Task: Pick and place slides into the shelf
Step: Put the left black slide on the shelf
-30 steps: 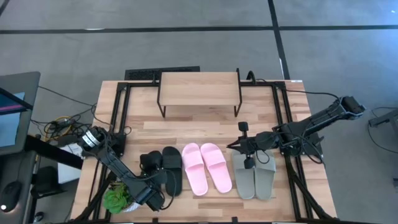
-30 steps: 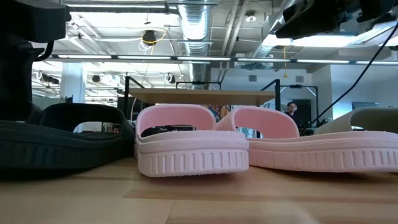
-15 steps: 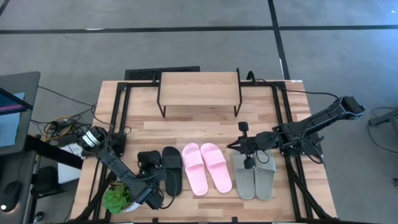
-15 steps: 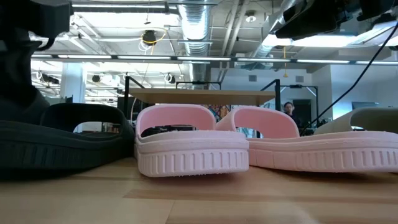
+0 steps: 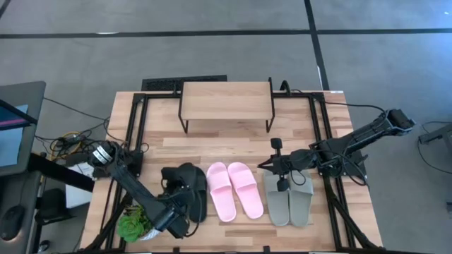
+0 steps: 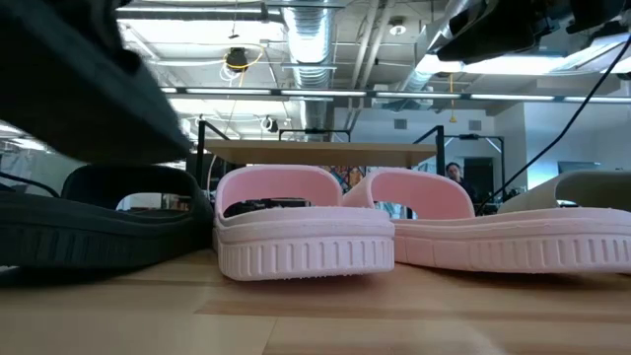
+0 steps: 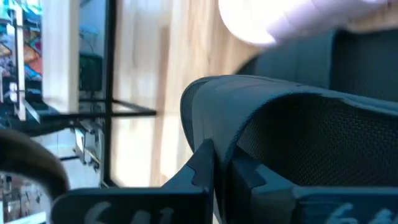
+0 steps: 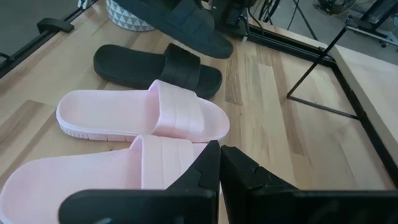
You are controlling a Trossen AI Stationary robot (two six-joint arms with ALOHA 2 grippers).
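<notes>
Six slides sit in a row on the counter (image 5: 212, 144) in front of the shelf (image 5: 227, 100), which stands empty at the back edge. Half a second ago both black ones lay flat; now one black slide (image 5: 185, 182) is off the wood, tilted in the air over its mate. My left fingers (image 5: 178, 189) are pinched shut on its strap. From my left wrist, the curved black strap fills the view, clamped between the two dark tips, with the shelf's plank and thin legs far off. From counter height, a dark blurred sole hangs high at the left, above the second black slide (image 6: 99, 222), which lies flat.

I judge this means the first pick has succeeded, and the carry toward the shelf comes next.

Beside the black pair, toward the shelf's right end, lie the pink slides (image 5: 235, 190), side by side and touching, toes pointing at the shelf. They are pale, rubbery, with wide arched straps and ribbed sole edges. Next along are the grey-green slides (image 5: 289, 201).

My right fingers (image 5: 276, 164) hover above the grey-green pair, closed together and holding nothing. From my right wrist, I look over both pink slides to the lifted black one beyond.
</notes>
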